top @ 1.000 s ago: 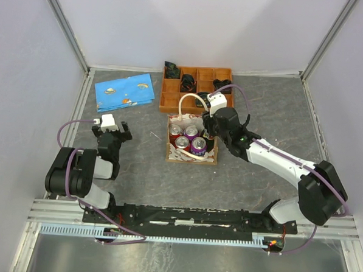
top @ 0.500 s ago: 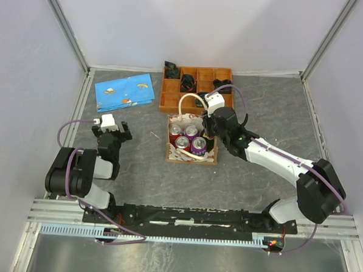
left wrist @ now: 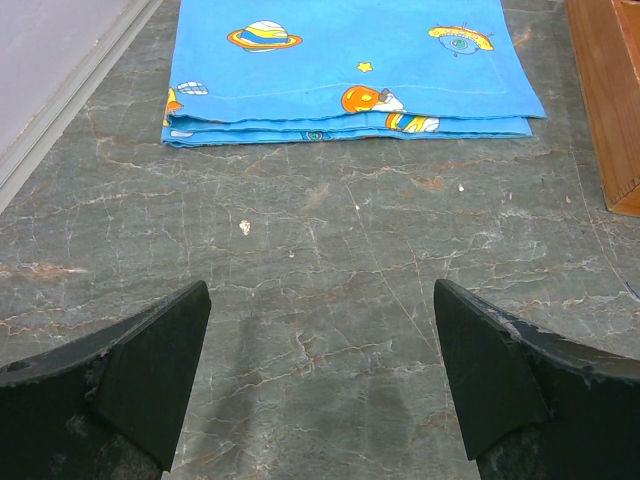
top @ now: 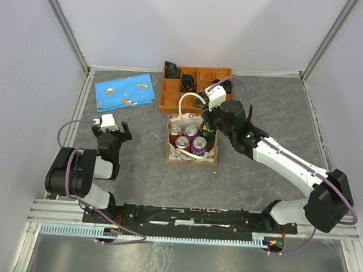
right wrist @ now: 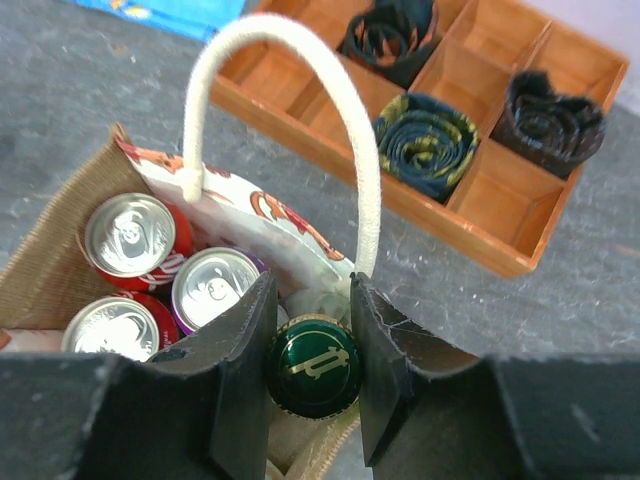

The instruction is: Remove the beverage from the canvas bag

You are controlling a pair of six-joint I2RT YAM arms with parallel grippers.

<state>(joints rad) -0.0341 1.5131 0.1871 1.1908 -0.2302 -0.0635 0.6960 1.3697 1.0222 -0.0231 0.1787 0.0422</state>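
Observation:
The canvas bag [top: 189, 159] stands at the table's middle, cream with a red print, a looped handle [right wrist: 290, 40] and a tan inside [right wrist: 60, 260]. It holds red cans [right wrist: 130, 235] and two purple cans [right wrist: 215, 290]. My right gripper [top: 211, 125] is over the bag's right side, and in the right wrist view [right wrist: 312, 310] it is shut on the green-capped bottle [right wrist: 313, 365]. The bottle's dark green body [top: 207, 135] shows beside the cans. My left gripper [top: 111, 132] is open and empty, low over bare table left of the bag; it also shows in the left wrist view [left wrist: 320, 370].
An orange compartment tray [top: 171, 99] with rolled ties stands just behind the bag, and its wall [right wrist: 400, 190] is close behind the handle. A folded blue cloth [top: 124, 91] [left wrist: 350, 60] lies at the back left, ahead of the left gripper. Walls enclose the table.
My right gripper has shifted a little up and back over the bag, and the green bottle now shows under it. The left arm has not moved.

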